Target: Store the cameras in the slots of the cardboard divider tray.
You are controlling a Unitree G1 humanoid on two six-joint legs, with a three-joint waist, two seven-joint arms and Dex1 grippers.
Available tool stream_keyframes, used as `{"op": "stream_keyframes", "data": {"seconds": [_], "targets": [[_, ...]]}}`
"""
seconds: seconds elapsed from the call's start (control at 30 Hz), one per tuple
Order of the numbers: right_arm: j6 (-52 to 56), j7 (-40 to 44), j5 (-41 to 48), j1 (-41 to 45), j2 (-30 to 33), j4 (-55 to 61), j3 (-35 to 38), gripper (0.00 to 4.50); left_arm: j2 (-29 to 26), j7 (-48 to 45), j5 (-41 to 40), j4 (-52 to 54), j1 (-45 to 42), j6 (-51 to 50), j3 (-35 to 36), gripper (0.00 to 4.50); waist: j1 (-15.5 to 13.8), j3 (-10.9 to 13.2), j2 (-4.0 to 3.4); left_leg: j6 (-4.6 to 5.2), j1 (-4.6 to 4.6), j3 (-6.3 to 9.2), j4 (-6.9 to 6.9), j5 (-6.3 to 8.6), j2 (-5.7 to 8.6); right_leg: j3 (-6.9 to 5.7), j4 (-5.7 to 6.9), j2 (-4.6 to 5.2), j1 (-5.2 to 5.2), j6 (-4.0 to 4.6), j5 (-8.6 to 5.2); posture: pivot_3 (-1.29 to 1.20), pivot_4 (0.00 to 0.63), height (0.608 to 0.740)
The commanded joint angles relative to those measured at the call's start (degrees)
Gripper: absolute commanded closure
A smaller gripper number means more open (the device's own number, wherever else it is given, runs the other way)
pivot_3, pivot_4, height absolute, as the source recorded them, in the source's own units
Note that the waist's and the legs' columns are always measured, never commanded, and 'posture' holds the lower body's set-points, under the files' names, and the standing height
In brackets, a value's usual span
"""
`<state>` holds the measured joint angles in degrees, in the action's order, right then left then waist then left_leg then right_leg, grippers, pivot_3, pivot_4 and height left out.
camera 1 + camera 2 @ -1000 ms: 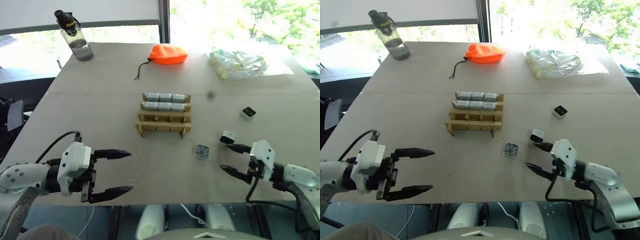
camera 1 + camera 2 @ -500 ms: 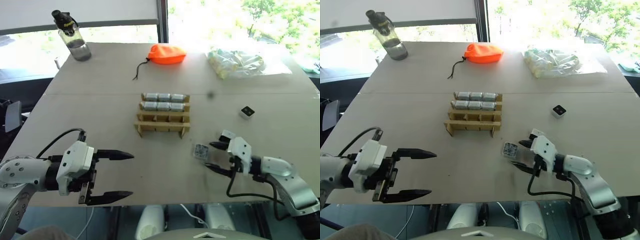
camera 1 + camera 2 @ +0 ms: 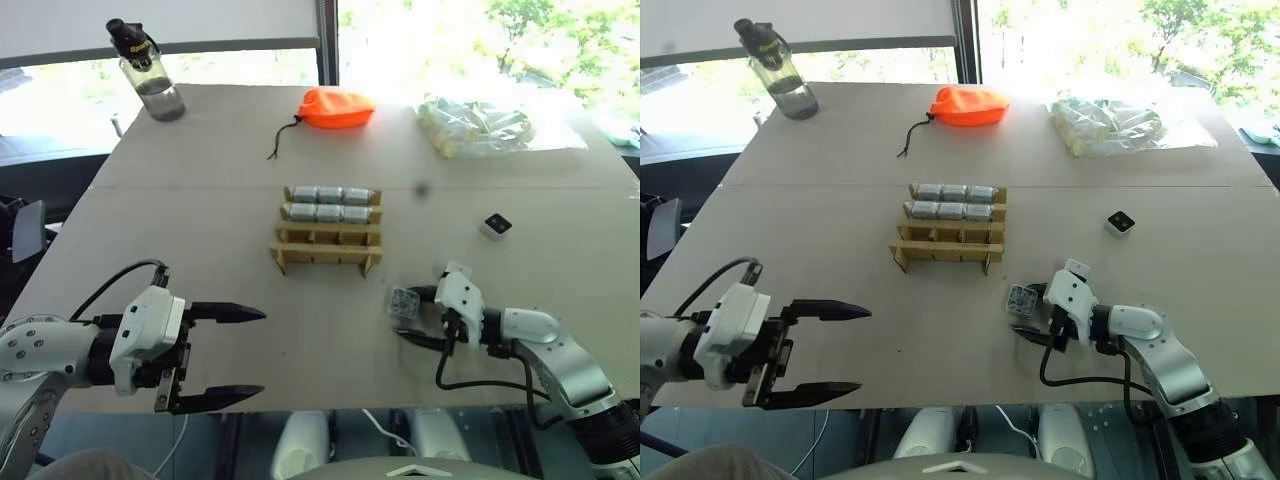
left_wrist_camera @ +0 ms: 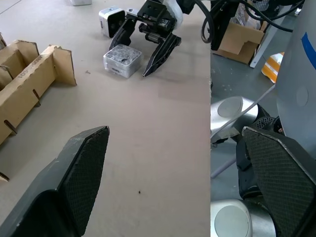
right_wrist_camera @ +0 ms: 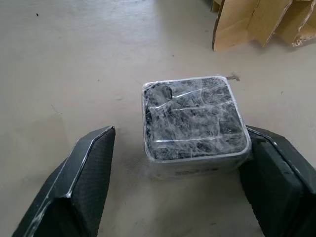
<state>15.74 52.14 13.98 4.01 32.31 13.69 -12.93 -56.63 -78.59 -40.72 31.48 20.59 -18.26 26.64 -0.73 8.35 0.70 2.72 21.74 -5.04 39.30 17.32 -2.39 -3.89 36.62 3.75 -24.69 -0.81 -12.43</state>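
Your desk (image 3: 200, 210) presents a matt, pale, lightly speckled top. The divider tray (image 3: 327, 250) is plain tan corrugated cardboard, raw at its cut edges. The camera (image 5: 193, 123) between your right end effector's (image 3: 1035, 315) fingers is wrapped in clear, crinkled, glossy film over a dark face and pale body. Finger pads (image 4: 84, 168) show black, finely textured rubber-like facing. The pouch (image 3: 338, 108) looks like orange cloth; the bag (image 3: 480, 128) is clear shiny plastic; the bottle (image 3: 150, 80) is translucent plastic.
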Motion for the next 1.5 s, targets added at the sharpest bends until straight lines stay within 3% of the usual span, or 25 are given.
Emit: {"op": "stream_keyframes", "data": {"seconds": [0.03, 0.07, 0.1, 0.27, 0.47, 0.83, 1.03, 1.2, 1.5], "targets": [[-0.9, 0.2, 0.7, 0.3, 0.2, 1.8, 1.1, 2.08, 0.4, -0.1, -1.1, 1.5, -0.2, 0.2, 1.7, 0.0, 0.0, 0.0, 0.0, 0.0, 0.0, 0.0, 0.0, 0.0, 0.0, 0.0, 0.0, 0.0, 0.0, 0.0, 0.0, 0.0, 0.15, 0.74], [-1.0, 0.2, 0.8, 0.3, 0.2, 1.8, 1.2, 2.55, 0.4, -0.2, -1.0, 1.5, -0.3, 0.2, 1.6, 0.0, 0.0, 0.0, 0.0, 0.0, 0.0, 0.0, 0.0, 0.0, 0.0, 0.0, 0.0, 0.0, 0.0, 0.0, 0.0, 0.0, 0.15, 0.74], [-1.1, 0.1, 1.0, 0.3, 0.1, 1.9, 1.6, 2.61, 0.4, -0.1, -1.0, 1.4, -0.4, 0.2, 1.5, 0.0, 0.0, 0.0, 0.0, 0.0, 0.0, 0.01, 0.0, 0.0, 0.0, 0.0, 0.0, -0.01, 0.0, 0.0, 0.0, 0.0, 0.15, 0.74], [-5.5, -0.9, -0.5, 0.2, 0.6, 2.8, 3.3, 2.61, 1.3, 2.2, -1.3, 0.4, -3.0, -1.0, -0.3, 0.0, -0.1, 0.0, 0.0, 0.0, 0.01, 0.0, 0.0, 0.0, 0.01, 0.0, -0.01, -0.01, 0.0, -0.02, 0.02, 0.0, 0.15, 0.74], [-16.5, -0.2, -8.0, 3.3, 3.5, 5.3, 1.0, 2.61, 4.1, 11.7, -1.1, -4.5, -15.1, -6.3, -6.7, 0.0, 0.0, 0.1, 0.09, 0.0, -0.03, 0.04, 0.01, -0.01, 0.03, -0.01, 0.04, -0.02, 0.03, -0.28, -0.02, 0.0, 0.15, 0.74], [-45.0, -7.9, -30.3, 22.0, 0.0, -10.0, -8.2, 2.61, 9.9, 21.7, 2.7, -14.1, -34.5, -18.8, -23.2, 0.0, 0.2, 0.2, 0.24, -0.17, 0.0, 0.01, 0.05, -0.11, 0.14, 0.02, 0.1, -0.13, -0.01, -0.17, 0.15, 0.0, 0.15, 0.74], [-51.8, -10.3, -35.4, 26.3, -1.2, -15.1, -11.0, 2.61, 6.9, 14.2, -1.3, -17.6, -41.5, -28.8, -27.7, 0.0, 0.2, 0.3, 0.34, -0.19, 0.1, 0.03, 0.05, -0.11, 0.1, -0.03, 0.08, -0.09, -0.06, -0.19, 0.14, 0.0, 0.15, 0.74], [-55.3, -11.9, -38.8, 29.8, -2.7, -17.7, -12.8, 2.61, 6.7, 11.3, 0.7, -22.5, -47.5, -30.2, -30.3, 0.0, 0.3, 0.3, 0.35, -0.22, 0.05, 0.01, 0.1, -0.13, 0.14, 0.0, 0.14, -0.09, -0.04, -0.19, 0.14, 0.0, 0.15, 0.74], [-56.5, -13.3, -41.0, 32.4, -5.4, -18.7, -14.3, 2.61, 5.8, 6.1, 3.5, -23.7, -49.9, -29.1, -33.5, 0.0, 1.3, 0.3, 0.34, -0.24, 0.08, 0.02, 0.1, -0.14, 0.13, 0.0, 0.15, -0.09, -0.05, -0.19, 0.15, 0.0, 0.15, 0.74]]}}
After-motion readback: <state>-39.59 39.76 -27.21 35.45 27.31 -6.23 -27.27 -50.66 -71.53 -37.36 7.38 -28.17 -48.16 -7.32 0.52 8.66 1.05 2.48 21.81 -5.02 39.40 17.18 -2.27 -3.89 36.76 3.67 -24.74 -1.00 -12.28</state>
